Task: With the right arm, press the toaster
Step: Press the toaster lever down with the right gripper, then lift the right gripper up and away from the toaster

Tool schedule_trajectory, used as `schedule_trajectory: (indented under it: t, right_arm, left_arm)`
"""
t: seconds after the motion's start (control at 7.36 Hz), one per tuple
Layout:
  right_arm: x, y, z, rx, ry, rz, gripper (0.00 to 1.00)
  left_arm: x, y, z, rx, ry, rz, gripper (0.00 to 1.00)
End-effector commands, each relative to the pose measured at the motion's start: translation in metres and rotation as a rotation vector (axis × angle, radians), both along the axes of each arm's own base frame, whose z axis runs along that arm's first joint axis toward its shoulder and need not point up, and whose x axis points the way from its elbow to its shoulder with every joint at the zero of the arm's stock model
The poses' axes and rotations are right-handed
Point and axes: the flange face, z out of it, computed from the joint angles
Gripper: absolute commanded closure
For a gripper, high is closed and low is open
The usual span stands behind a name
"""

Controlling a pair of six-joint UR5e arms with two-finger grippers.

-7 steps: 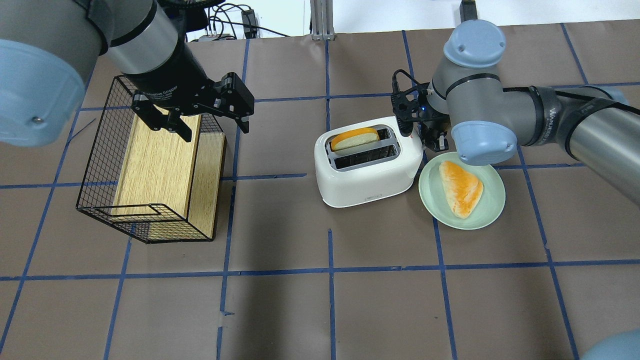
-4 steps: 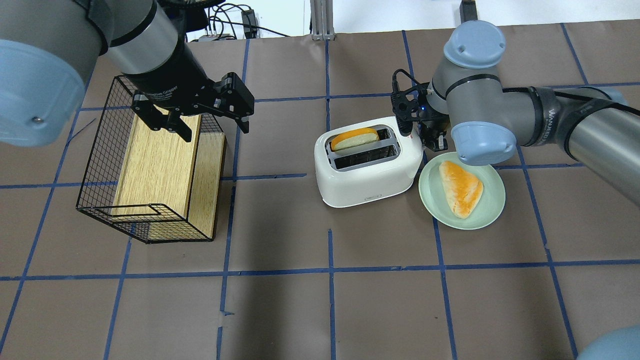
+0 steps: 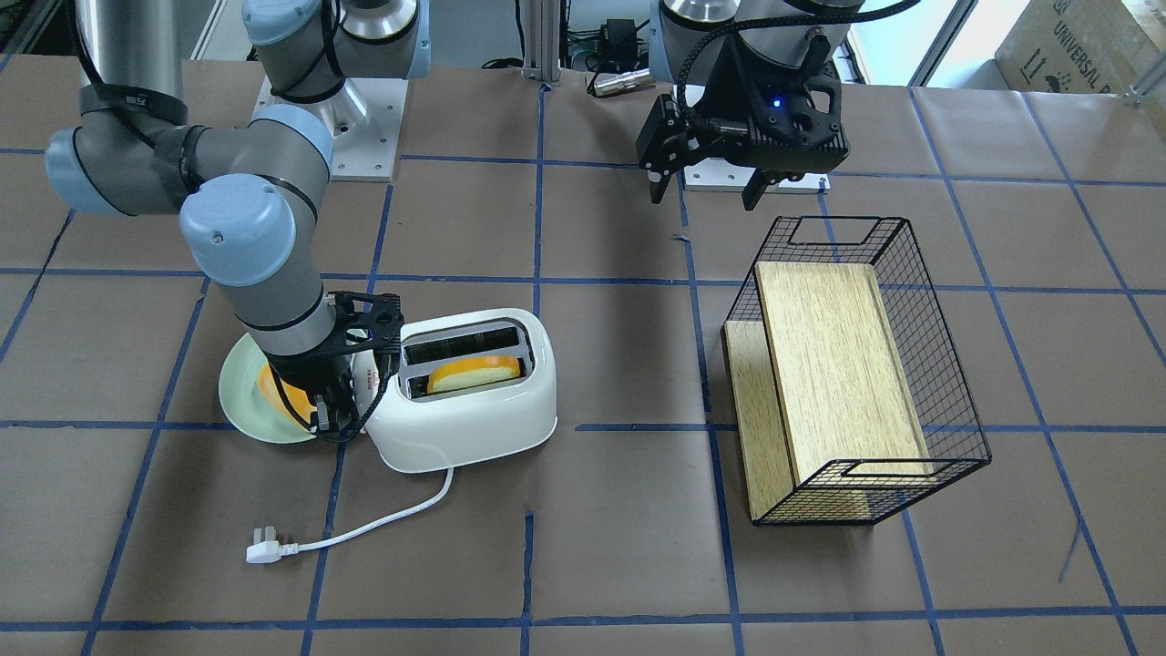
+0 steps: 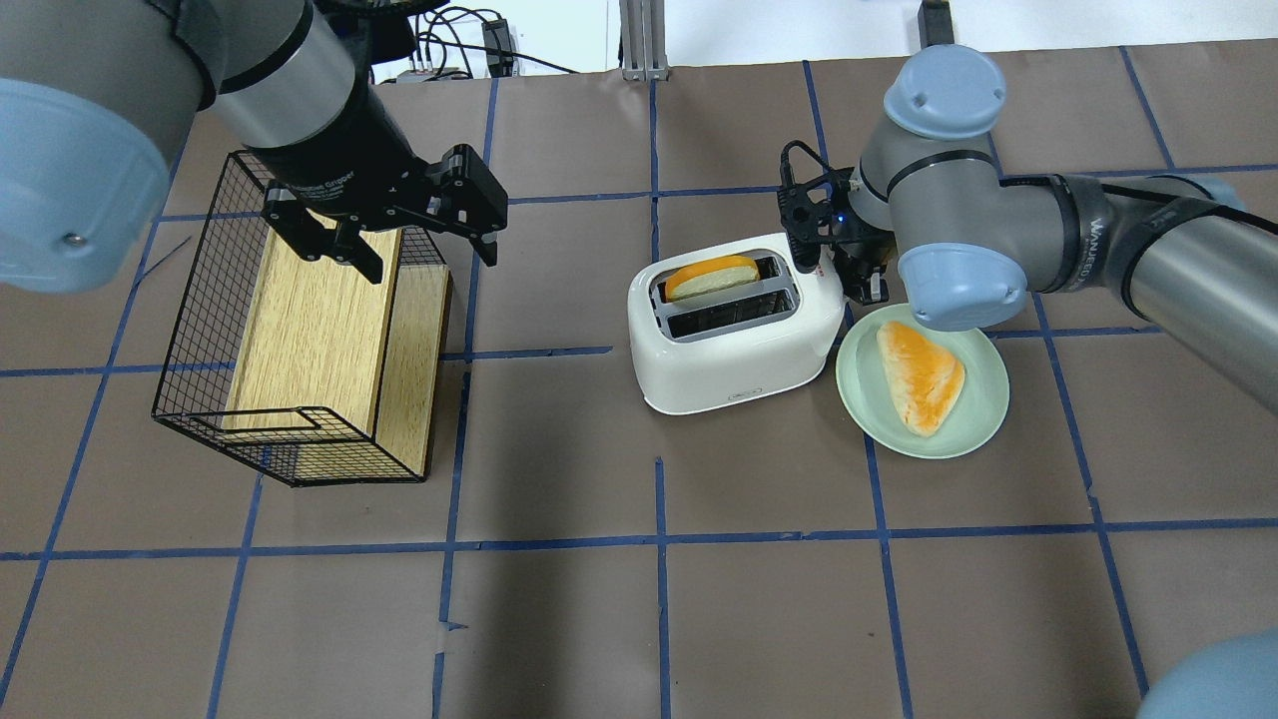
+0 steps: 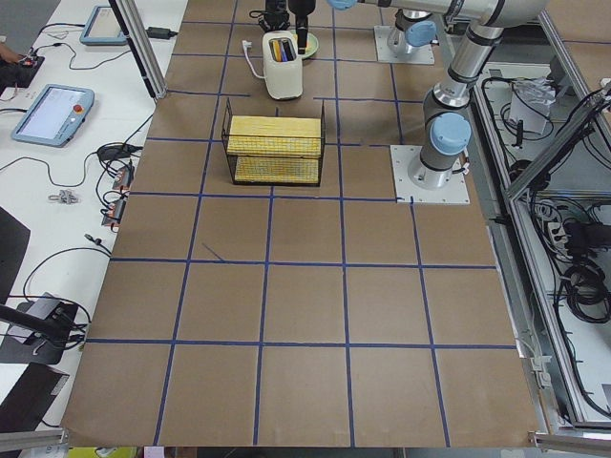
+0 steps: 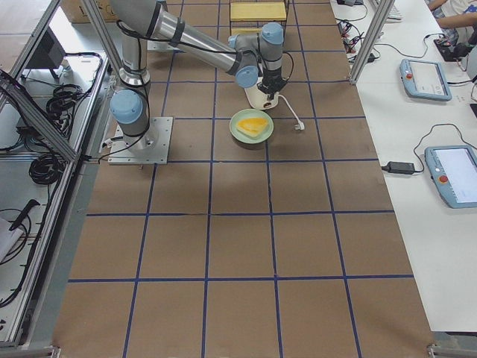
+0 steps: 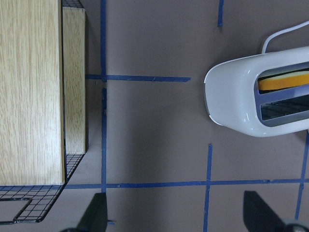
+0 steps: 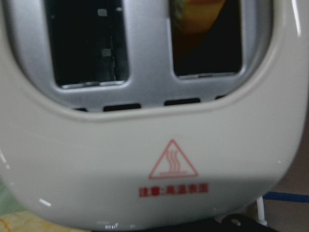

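The white two-slot toaster [image 4: 739,350] stands mid-table, with an orange-crusted bread slice [image 4: 711,275] sticking up from its far slot. My right gripper [image 4: 867,288] points down at the toaster's right end, between the toaster and the green plate [image 4: 973,419]; its fingers look shut and empty. In the front view it [image 3: 328,421] hangs against the toaster's [image 3: 474,419] end. The right wrist view shows the toaster's top [image 8: 159,145] close up, with the red triangle mark. My left gripper [image 4: 414,250] is open and empty above the wire basket.
A black wire basket [image 4: 190,330] holding a wooden box [image 4: 310,330] lies at the left. The green plate holds a second bread slice [image 4: 919,374]. The toaster's white cord and plug [image 3: 264,551] lie unplugged on the table toward the operators' side.
My right arm and gripper have shifted slightly to the left at the toaster's end. The toaster, the bread and the left arm have not moved.
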Motion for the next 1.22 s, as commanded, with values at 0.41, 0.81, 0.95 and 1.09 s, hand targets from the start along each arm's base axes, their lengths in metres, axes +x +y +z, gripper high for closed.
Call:
schedule_trajectory:
  t: [0.41,0.81,0.95,1.09]
  right_arm:
    - [-0.003,-0.001,-0.002,0.004,-0.003,-0.008,0.99]
    - [-0.003,-0.012,0.03,-0.024,-0.002,-0.042,0.98]
    - [-0.001,-0.016,0.068,0.005,-0.006,-0.097,0.98]
    - [-0.001,-0.018,0.119,0.015,-0.009,-0.188,0.97]
  left_arm:
    - [0.0,0.0,0.0,0.0,0.0,0.0,0.0]
    - [0.0,0.0,0.0,0.0,0.0,0.0,0.0]
    - [0.0,0.0,0.001,-0.001,0.0,0.0,0.0]
    - [0.0,0.0,0.0,0.0,0.0,0.0,0.0]
